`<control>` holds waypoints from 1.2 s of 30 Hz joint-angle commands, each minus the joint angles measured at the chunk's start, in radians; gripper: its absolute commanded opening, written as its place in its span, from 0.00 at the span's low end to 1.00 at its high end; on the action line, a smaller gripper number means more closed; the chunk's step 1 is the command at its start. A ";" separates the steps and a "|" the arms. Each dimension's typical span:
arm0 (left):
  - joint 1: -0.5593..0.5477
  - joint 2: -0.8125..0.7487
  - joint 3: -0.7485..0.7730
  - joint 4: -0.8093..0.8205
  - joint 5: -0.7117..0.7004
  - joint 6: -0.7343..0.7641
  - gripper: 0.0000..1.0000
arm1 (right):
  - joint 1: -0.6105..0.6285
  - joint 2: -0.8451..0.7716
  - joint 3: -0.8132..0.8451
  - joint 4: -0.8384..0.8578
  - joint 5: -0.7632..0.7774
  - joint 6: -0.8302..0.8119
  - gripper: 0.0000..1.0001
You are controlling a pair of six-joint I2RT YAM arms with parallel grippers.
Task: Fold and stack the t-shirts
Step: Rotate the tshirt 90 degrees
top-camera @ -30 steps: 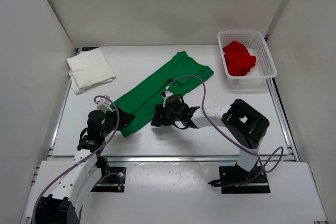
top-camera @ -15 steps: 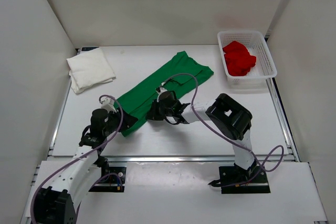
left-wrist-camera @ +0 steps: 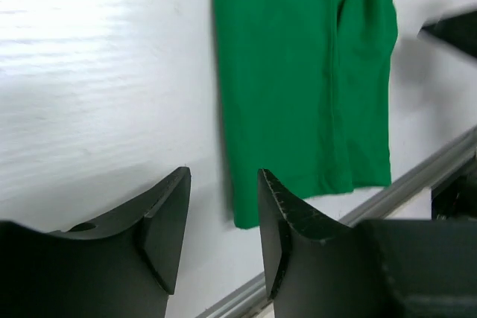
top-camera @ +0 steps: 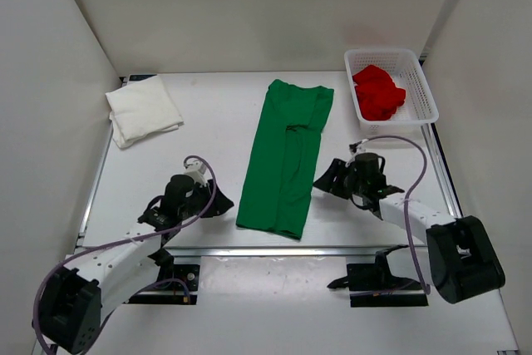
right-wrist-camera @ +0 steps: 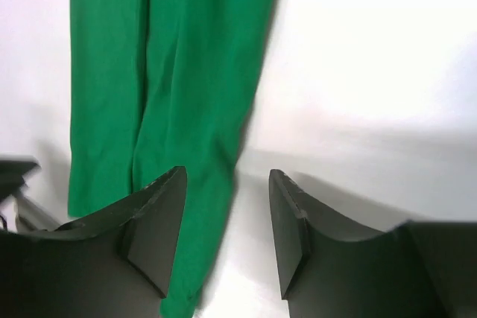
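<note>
A bright green t-shirt (top-camera: 287, 155) lies flat as a long narrow strip, running from close to the far edge of the table to its near edge. It also shows in the left wrist view (left-wrist-camera: 298, 72) and the right wrist view (right-wrist-camera: 171, 72). My left gripper (top-camera: 223, 205) sits just left of the strip's near end, open and empty (left-wrist-camera: 223, 184). On the strip's right side my right gripper (top-camera: 324, 182) is low over the table, open, with nothing between its fingers (right-wrist-camera: 227, 176). A folded white t-shirt (top-camera: 143, 110) lies at the far left. The red t-shirt (top-camera: 378, 91) is bunched in the basket.
The white mesh basket (top-camera: 420, 81) stands at the far right corner. A metal rail (top-camera: 274, 248) runs along the table's near edge, close to the green strip's end. White walls close in the table on three sides.
The green t-shirt has swung from a diagonal to a straight strip reaching the near edge. Both grippers have come off it, and the right arm has moved to the right.
</note>
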 commanded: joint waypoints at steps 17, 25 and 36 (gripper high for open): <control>-0.208 0.294 -0.003 0.186 -0.002 0.030 0.21 | -0.179 0.663 0.633 0.000 -0.014 -0.099 0.26; -0.256 0.106 -0.133 0.149 -0.019 -0.063 0.08 | -0.104 0.907 0.999 -0.196 -0.096 -0.181 0.00; -0.208 -0.032 -0.144 0.106 0.002 -0.109 0.57 | -0.093 0.661 0.878 -0.255 -0.024 -0.207 0.39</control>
